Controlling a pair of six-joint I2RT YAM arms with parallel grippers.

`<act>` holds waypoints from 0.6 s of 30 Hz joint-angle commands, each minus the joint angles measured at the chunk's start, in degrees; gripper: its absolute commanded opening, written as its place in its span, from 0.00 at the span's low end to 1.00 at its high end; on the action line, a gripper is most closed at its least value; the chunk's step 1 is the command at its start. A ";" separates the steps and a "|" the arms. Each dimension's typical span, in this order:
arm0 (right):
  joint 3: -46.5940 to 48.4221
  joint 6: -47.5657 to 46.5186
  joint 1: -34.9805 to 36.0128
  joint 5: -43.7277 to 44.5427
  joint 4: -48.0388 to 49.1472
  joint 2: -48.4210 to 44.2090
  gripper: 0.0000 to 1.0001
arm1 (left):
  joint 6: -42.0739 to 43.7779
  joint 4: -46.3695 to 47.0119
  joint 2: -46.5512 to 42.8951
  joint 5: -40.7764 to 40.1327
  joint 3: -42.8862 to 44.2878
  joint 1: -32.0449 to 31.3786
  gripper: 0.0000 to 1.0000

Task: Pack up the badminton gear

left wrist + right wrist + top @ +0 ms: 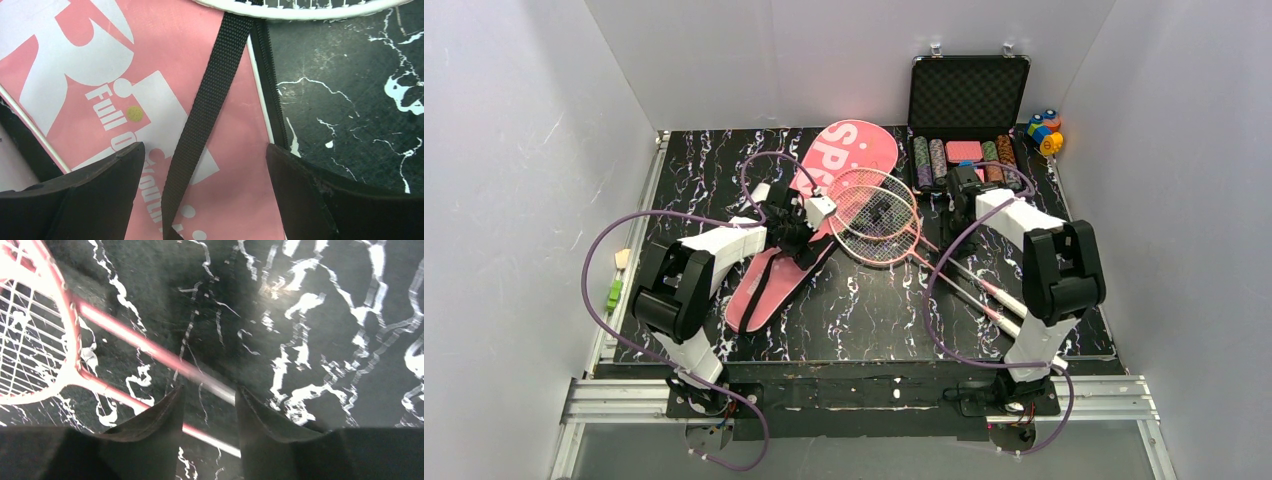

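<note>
The pink "SPORT" bag point(769, 280) lies diagonally left of centre, its black strap point(210, 95) running along it. Two red-framed rackets point(876, 215) lie with their heads overlapping beside the bag's wide end and their white handles point(1014, 310) pointing to the front right. My left gripper point(809, 225) hovers over the bag, open wide point(205, 155), with the strap passing between its fingers untouched. Near the racket necks my right gripper point(959, 185) is partly open point(209, 390) above the two racket shafts point(130, 337). One shaft runs under the gap, and nothing is held.
An open black case point(969, 95) of poker chips stands at the back right, with coloured toy blocks point(1044, 130) beside it. Small green and tan pieces point(616, 285) lie off the mat's left edge. White walls close in three sides.
</note>
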 commanded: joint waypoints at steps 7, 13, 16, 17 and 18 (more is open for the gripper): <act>9.32 5.93 -0.92 1.51 -4.44 -10.37 0.58 | 1.29 -2.33 -1.22 3.33 -1.26 -2.09 0.82; 9.23 7.66 2.77 -0.85 -3.24 -12.04 0.59 | 2.25 -1.38 -2.44 2.10 -3.05 -3.44 0.72; 8.18 8.90 4.88 -1.99 -1.59 -13.00 0.59 | 2.71 -2.06 -0.62 1.74 -2.22 -3.46 0.48; 7.81 9.16 5.49 -2.53 -1.00 -13.27 0.58 | 2.77 -2.37 -0.20 1.67 -1.87 -3.46 0.39; 7.39 9.42 6.03 -3.12 -0.37 -13.53 0.58 | 2.93 -2.80 0.26 1.63 -1.52 -3.46 0.26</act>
